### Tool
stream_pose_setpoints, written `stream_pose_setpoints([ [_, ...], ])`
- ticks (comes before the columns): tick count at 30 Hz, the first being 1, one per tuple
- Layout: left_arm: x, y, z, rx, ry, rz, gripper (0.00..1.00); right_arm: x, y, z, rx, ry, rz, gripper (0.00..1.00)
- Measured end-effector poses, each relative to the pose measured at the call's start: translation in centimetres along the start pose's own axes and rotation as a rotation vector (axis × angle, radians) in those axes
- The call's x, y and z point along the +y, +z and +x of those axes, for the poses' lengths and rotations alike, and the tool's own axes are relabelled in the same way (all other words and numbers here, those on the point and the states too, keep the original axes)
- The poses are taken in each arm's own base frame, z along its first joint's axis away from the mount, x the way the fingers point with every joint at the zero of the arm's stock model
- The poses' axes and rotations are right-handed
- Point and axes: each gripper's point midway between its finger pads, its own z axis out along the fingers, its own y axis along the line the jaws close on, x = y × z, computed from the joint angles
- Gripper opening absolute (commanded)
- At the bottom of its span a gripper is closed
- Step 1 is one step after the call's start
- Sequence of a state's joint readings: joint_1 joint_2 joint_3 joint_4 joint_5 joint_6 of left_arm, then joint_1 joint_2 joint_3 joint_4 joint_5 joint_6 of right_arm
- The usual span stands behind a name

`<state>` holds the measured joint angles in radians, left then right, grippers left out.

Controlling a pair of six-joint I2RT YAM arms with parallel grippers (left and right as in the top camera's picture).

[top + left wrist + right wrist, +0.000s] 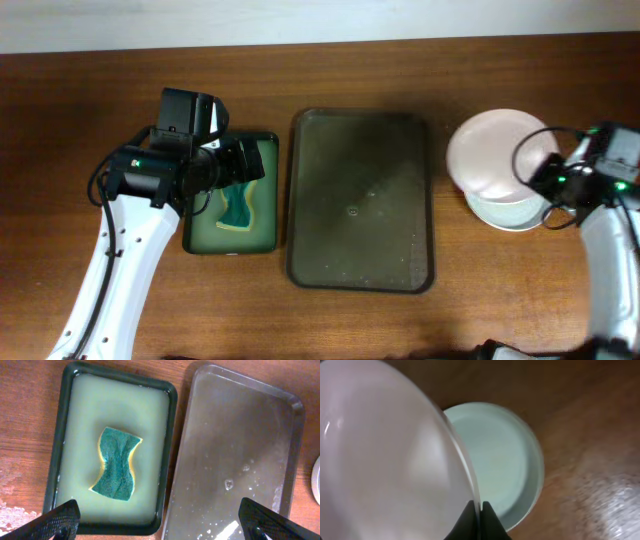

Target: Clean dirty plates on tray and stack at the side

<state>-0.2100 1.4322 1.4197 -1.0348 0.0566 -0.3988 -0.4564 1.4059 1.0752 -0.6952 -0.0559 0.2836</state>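
Observation:
The dark grey tray point(360, 200) lies mid-table, wet and without plates; it also shows in the left wrist view point(240, 445). My right gripper point(548, 180) is shut on the rim of a pale pink plate point(497, 152), held tilted above a light green plate point(510, 212) at the right. In the right wrist view the fingers point(479, 510) pinch the pink plate's edge point(385, 460) over the green plate point(505, 460). My left gripper point(160, 520) is open and empty above a green sponge point(117, 462) lying in a soapy basin point(67, 435), also in the overhead view point(240, 200).
The dark basin point(270, 240) stands just left of the tray, a narrow strip of wood between them. Bare wooden table point(500, 290) lies in front of the tray and plates. Water drops lie on the tray near its front point(230, 485).

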Motion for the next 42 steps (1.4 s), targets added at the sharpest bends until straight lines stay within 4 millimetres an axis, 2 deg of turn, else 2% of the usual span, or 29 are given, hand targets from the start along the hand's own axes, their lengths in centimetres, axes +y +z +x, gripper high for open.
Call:
stream_pose_setpoints([
  [1, 0.0, 0.0, 0.0, 0.000, 0.000, 0.000, 0.99, -2.2, 2.0, -0.2, 0.033, 0.083, 0.033, 0.10],
  [2, 0.0, 0.0, 0.0, 0.000, -0.002, 0.000, 1.00, -4.1, 3.7, 0.5, 0.085, 0.158, 0.061, 0.50],
  [3, 0.0, 0.0, 0.0, -0.001, -0.002, 0.000, 1.00, -4.8, 4.5, 1.0, 0.118, 0.198, 0.058, 0.60],
  [5, 0.0, 0.0, 0.0, -0.001, -0.003, 0.000, 1.00, -5.7, 5.7, 2.7, 0.206, 0.261, 0.054, 0.61],
  [7, 0.0, 0.0, 0.0, 0.000, -0.003, 0.000, 0.99, -4.3, 5.2, 3.3, 0.242, 0.269, -0.022, 0.61],
  [8, 0.0, 0.0, 0.0, 0.000, -0.003, 0.000, 0.99, -2.8, 4.2, 3.7, 0.258, 0.251, -0.082, 0.61],
  [10, 0.0, 0.0, 0.0, 0.000, -0.003, 0.000, 1.00, 1.4, 0.6, 3.8, 0.234, 0.152, -0.216, 0.61],
  [11, 0.0, 0.0, 0.0, -0.001, -0.003, 0.000, 0.99, 6.2, -4.2, 4.8, 0.184, -0.010, -0.358, 0.63],
  [12, 0.0, 0.0, 0.0, -0.002, -0.003, 0.000, 0.99, 8.8, -6.9, 5.7, 0.153, -0.112, -0.430, 0.90],
  [13, 0.0, 0.0, -0.1, -0.002, -0.003, 0.001, 0.99, 11.4, -9.4, 7.3, 0.130, -0.221, -0.506, 0.98],
  [14, 0.0, 0.0, 0.0, -0.001, -0.003, 0.000, 0.99, 14.4, -12.3, 9.3, 0.109, -0.350, -0.607, 0.98],
  [16, 0.0, 0.0, 0.0, -0.001, -0.003, 0.000, 1.00, 17.8, -15.9, 12.1, 0.070, -0.516, -0.745, 0.98],
  [17, 0.0, 0.0, 0.0, -0.002, -0.003, 0.001, 0.99, 19.5, -18.0, 14.1, 0.066, -0.605, -0.825, 0.98],
  [19, 0.0, 0.0, 0.0, -0.001, -0.003, 0.000, 0.99, 20.8, -19.9, 17.3, 0.109, -0.705, -0.904, 0.98],
  [20, 0.0, 0.0, 0.0, -0.002, -0.003, 0.001, 0.99, 21.0, -20.2, 18.1, 0.118, -0.738, -0.912, 0.98],
  [22, 0.0, 0.0, -0.1, -0.002, -0.003, 0.001, 0.99, 21.1, -20.2, 18.5, 0.117, -0.757, -0.913, 0.98],
  [25, 0.0, 0.0, -0.1, -0.002, -0.003, 0.001, 0.99, 19.9, -20.9, 16.7, -0.001, -0.773, -0.875, 0.98],
  [27, 0.0, 0.0, -0.1, -0.002, -0.003, 0.001, 0.99, 18.5, -23.1, 15.2, -0.163, -0.809, -0.862, 0.98],
  [28, 0.0, 0.0, -0.1, -0.002, -0.003, 0.001, 0.99, 17.2, -24.7, 13.9, -0.304, -0.837, -0.828, 0.98],
  [29, 0.0, 0.0, -0.1, -0.003, -0.002, 0.001, 0.99, 15.8, -25.4, 12.9, -0.399, -0.832, -0.785, 0.99],
  [30, 0.0, 0.0, 0.0, 0.000, -0.003, 0.000, 1.00, 14.8, -25.6, 12.2, -0.468, -0.815, -0.754, 0.98],
  [31, 0.0, 0.0, 0.0, -0.001, -0.003, 0.001, 0.99, 13.3, -24.7, 11.8, -0.522, -0.782, -0.697, 0.99],
  [33, 0.0, 0.0, -0.1, -0.004, -0.002, 0.002, 1.00, 10.1, -20.9, 12.8, -0.521, -0.732, -0.591, 0.98],
  [35, 0.0, 0.0, -0.1, -0.004, -0.002, 0.002, 1.00, 8.3, -17.1, 14.3, -0.516, -0.707, -0.540, 0.98],
  [38, 0.0, -0.1, -0.1, -0.003, -0.002, 0.001, 1.00, 8.4, -14.0, 15.0, -0.626, -0.689, -0.567, 0.98],
  [42, 0.0, -0.1, -0.1, -0.004, -0.002, 0.001, 1.00, 8.9, -11.3, 15.3, -0.758, -0.667, -0.609, 0.98],
])
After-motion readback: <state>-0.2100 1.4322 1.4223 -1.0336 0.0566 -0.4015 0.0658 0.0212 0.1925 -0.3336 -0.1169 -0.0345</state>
